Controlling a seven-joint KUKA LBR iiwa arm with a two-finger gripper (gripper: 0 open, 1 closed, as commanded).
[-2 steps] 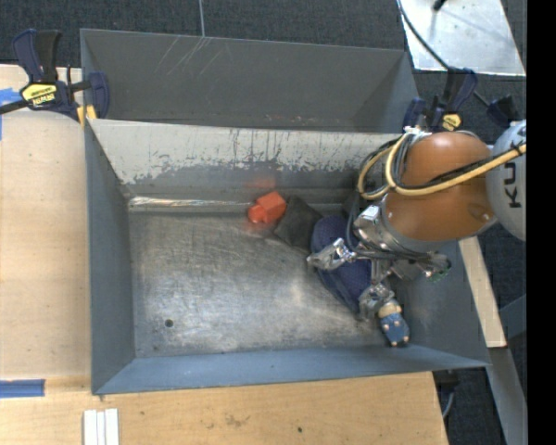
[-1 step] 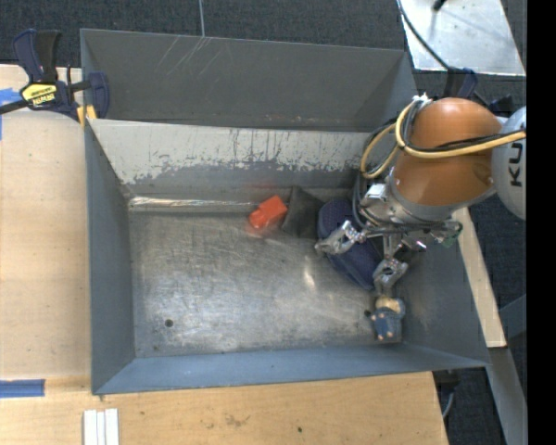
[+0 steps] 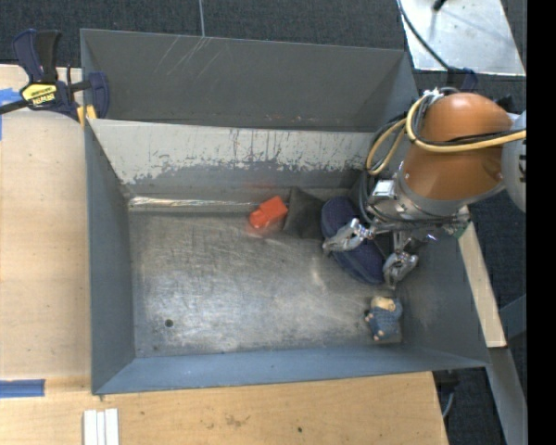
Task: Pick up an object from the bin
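Fingers (image 3: 345, 240) stand apart, we see, astride a dark blue rounded thing (image 3: 338, 219) by the bin's (image 3: 259, 137) right wall.

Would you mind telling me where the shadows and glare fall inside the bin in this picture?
Camera view: a dark grey object, not a shadow, lies on the floor just right of the orange block, between it and the dark blue bundle under the hand; the bin's back wall is lit brighter than the floor, with a pale glare streak along its foot.
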